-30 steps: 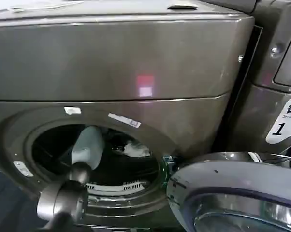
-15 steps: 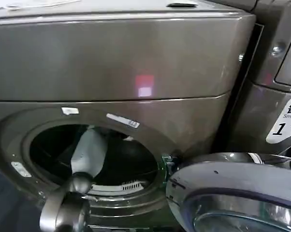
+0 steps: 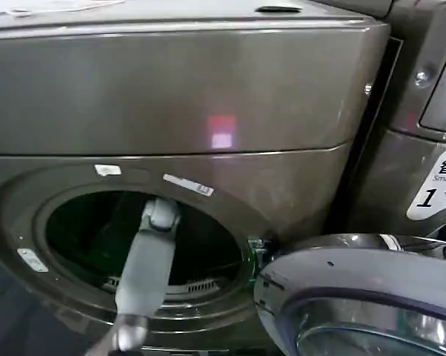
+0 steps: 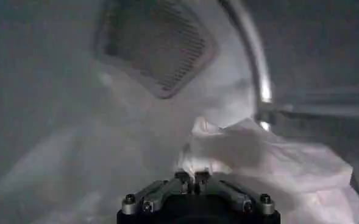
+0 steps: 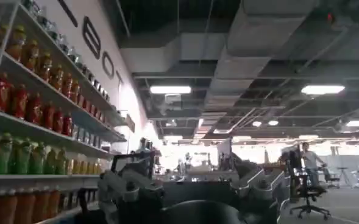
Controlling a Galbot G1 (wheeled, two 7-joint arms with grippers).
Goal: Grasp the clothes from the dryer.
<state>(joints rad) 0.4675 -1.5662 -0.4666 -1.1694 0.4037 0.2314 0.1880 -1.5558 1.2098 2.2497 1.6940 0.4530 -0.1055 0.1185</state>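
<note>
The dryer [image 3: 208, 111] is a broad bronze-grey machine with a brushed metallic sheen, a slightly bowed front panel and a round porthole ringed by a smooth dark rim. Its round glass door [image 3: 364, 304], thick and grey-rimmed, hangs open to the right of the porthole. A second machine [image 3: 430, 111] of the same finish stands to the right, bearing a white number-1 sticker [image 3: 438, 189].

The left arm [image 3: 145, 271], pale grey and tubular, reaches up through the porthole into the dark drum. In the left wrist view, the left gripper [image 4: 192, 180] sits at the near edge of the clothes [image 4: 270, 167], a small bundle of soft, white, crumpled fabric lying on the drum's curved wall below a perforated grille [image 4: 158, 42]. Its fingertips are drawn close together against the cloth's near fold, seemingly pinching it.

The right gripper [image 5: 185, 195] is away from the dryer, its fingers spread, facing a room with shelves of bottles [image 5: 27, 103].
</note>
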